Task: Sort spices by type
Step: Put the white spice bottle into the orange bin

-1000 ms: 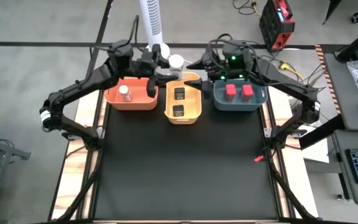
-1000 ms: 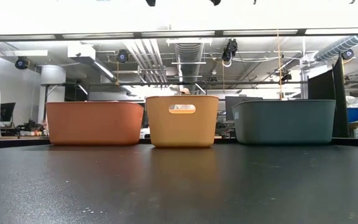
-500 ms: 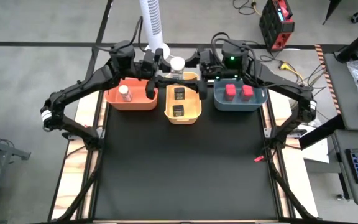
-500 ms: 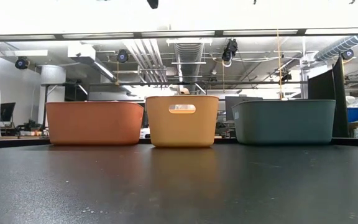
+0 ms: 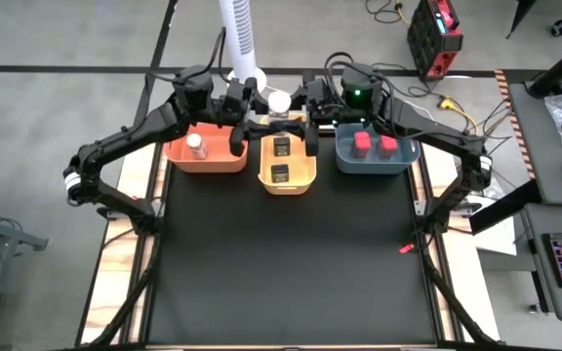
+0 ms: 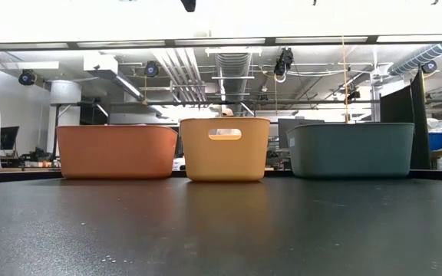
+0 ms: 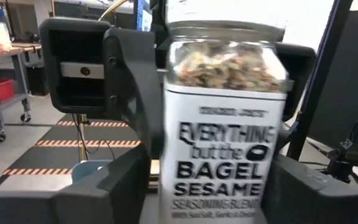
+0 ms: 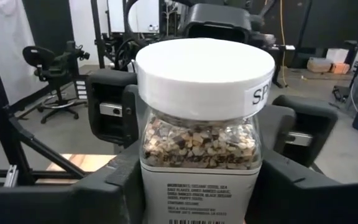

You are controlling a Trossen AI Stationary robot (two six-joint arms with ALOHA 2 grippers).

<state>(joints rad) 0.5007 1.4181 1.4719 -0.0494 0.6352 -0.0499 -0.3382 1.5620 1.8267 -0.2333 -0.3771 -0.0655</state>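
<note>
Examining the handover point above the far rim of the yellow bin (image 5: pixel 265 175): the clear white-capped jar (image 5: pixel 278 100) hangs in the air there, between both arms and clear of the surface (image 5: pixel 281 263).

Change noted: a second ago the right end effector (image 5: pixel 298 113) stood apart from the jar, toward the blue-grey bin (image 5: pixel 344 164). It has since moved in and now brackets the jar from the opposite side to the left end effector (image 5: pixel 264 117).

In the right wrist view its fingers (image 8: pixel 120 180) press against the jar's sides, so it is judged to be gripping. The left end effector sits around the same jar, but whether it grips or has let go cannot be told.

Other stock:
- The second jar (image 5: pixel 196 146) lies in the orange bin (image 5: pixel 177 151).
- Both black containers (image 5: pixel 281 148) are in the yellow bin.
- Both red containers (image 5: pixel 361 143) are in the blue-grey bin.

Assessment: five of six items are sorted. The airborne jar belongs with its twin in the orange bin, so passing it to the right arm appears to carry it away from that bin.
</note>
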